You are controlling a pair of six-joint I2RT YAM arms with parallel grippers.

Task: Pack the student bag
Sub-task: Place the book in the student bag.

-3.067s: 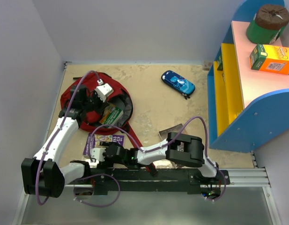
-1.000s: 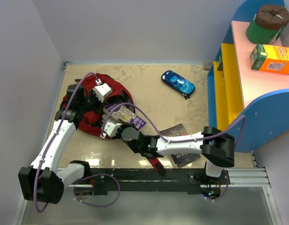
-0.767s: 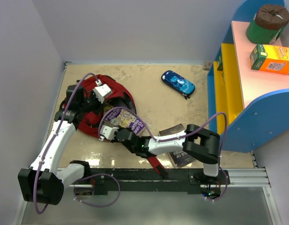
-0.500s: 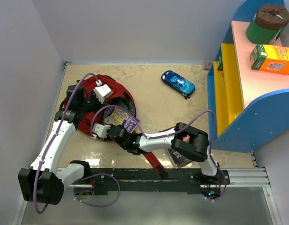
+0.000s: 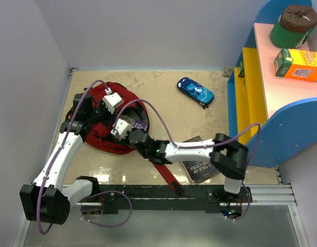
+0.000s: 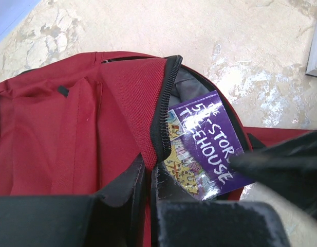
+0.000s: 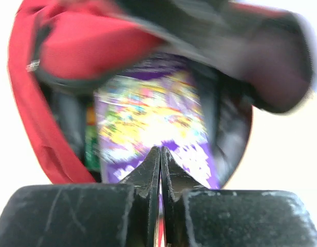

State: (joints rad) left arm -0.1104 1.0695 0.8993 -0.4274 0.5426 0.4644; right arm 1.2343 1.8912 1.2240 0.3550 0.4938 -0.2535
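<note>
Right gripper [image 7: 161,154]: jaws pinched thin on the near edge of the purple book [image 7: 148,121], which stands half inside the mouth of the student bag [image 7: 22,103]. Left gripper [image 6: 148,172]: jaws closed on the bag's zippered lip, holding the flap up. Seen from above, the student bag [image 5: 104,140] lies at ten o'clock from the arm bases, and a second book [image 5: 199,164] lies at four o'clock from it. Probable faults: the book's corner catching the zipper; the lip slipping free and closing the mouth; the red strap [image 5: 166,177] dragging under the right arm.
</note>
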